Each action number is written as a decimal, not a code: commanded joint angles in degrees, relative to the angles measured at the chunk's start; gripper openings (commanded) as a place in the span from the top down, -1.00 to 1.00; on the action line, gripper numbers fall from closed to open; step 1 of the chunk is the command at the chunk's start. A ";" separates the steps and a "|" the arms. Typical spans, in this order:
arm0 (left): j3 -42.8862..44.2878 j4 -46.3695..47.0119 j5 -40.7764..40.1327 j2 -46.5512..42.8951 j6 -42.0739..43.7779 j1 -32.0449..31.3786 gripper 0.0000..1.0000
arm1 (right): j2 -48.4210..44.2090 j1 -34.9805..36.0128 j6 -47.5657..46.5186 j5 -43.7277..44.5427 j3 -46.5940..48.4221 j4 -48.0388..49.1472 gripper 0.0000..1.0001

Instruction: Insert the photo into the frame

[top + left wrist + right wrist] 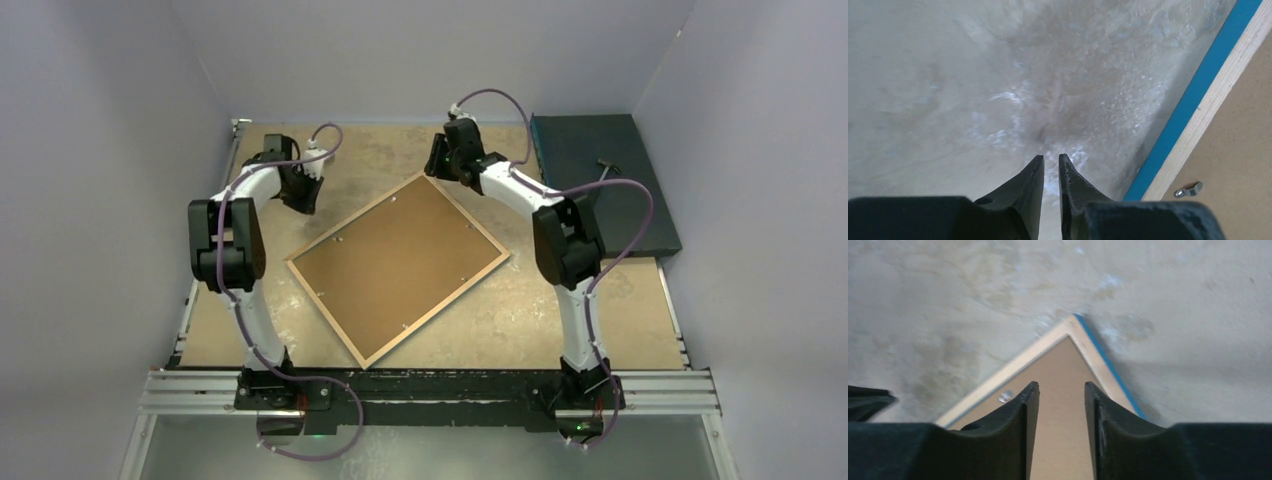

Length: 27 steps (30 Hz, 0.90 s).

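The thin blue-fronted, pale wood picture frame point(437, 311), laid face down mid-worktop point(520, 310) with no photo seen, could be pushed askew if its far corner is caught by the half-open empty right claw point(1062, 392), no bracing being given by the nearly closed empty left claw point(1051, 165).

Both arms reach out from their bases, elbows bent up high, forearms angled in toward the frame point(353, 218). The left gripper point(306, 192) sits just off the frame's far-left edge, pointing down. Its fingers point(1034, 175) are pinched almost together, just a sliver of gap and nothing in it. The right gripper point(441, 160) hangs over the frame's far corner, with its fingers point(1029, 400) spread apart and empty, and that corner sits right below the gap.
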 commanded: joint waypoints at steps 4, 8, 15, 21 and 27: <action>-5.29 0.73 6.99 0.38 -2.84 -1.20 0.76 | 1.22 3.26 -2.13 1.98 5.66 -0.44 0.67; -10.68 0.42 9.01 -3.10 -0.89 -1.19 0.79 | 3.53 3.45 -2.27 0.50 5.82 -0.63 0.70; -16.22 -0.49 11.51 -6.34 1.08 -1.20 0.83 | 6.21 3.72 -1.92 -1.24 4.02 -1.61 0.76; -19.00 -1.42 13.61 -8.75 3.00 -1.72 0.87 | 8.48 3.71 -0.45 -1.89 3.80 -4.67 0.83; -21.09 -2.88 15.38 -10.82 4.64 -2.43 0.88 | 10.70 3.71 -0.74 -1.25 5.84 -6.94 0.83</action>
